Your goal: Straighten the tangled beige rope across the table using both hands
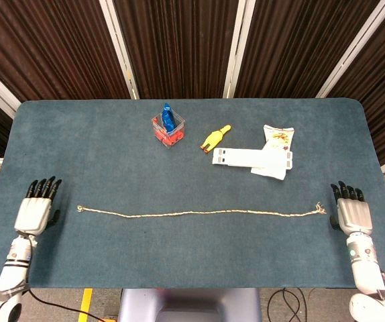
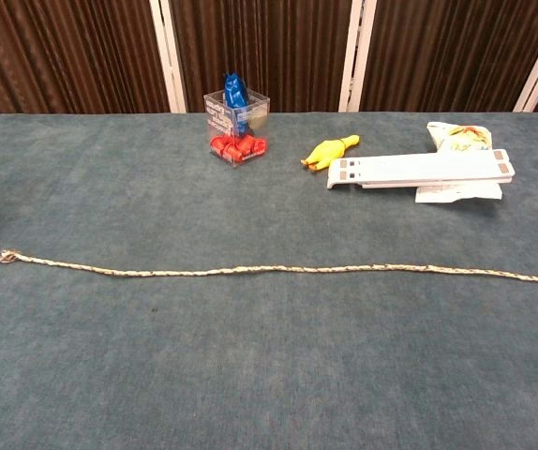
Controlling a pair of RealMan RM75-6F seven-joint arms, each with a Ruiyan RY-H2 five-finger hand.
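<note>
The beige rope [image 1: 199,213] [image 2: 278,270] lies nearly straight across the blue table, its knotted ends free at left and right. In the head view my left hand [image 1: 35,208] is moving just above the table near its left edge, well clear of the left rope end, holding nothing. My right hand [image 1: 351,208] is at the right edge, just beside the right rope end without gripping it. Neither hand shows in the chest view.
At the back stand a clear box [image 1: 168,127] [image 2: 236,125] of red and blue items, a yellow rubber toy [image 1: 214,138] [image 2: 329,151], a white flat bar [image 1: 251,158] [image 2: 421,169] and a snack bag [image 1: 277,137] [image 2: 457,137].
</note>
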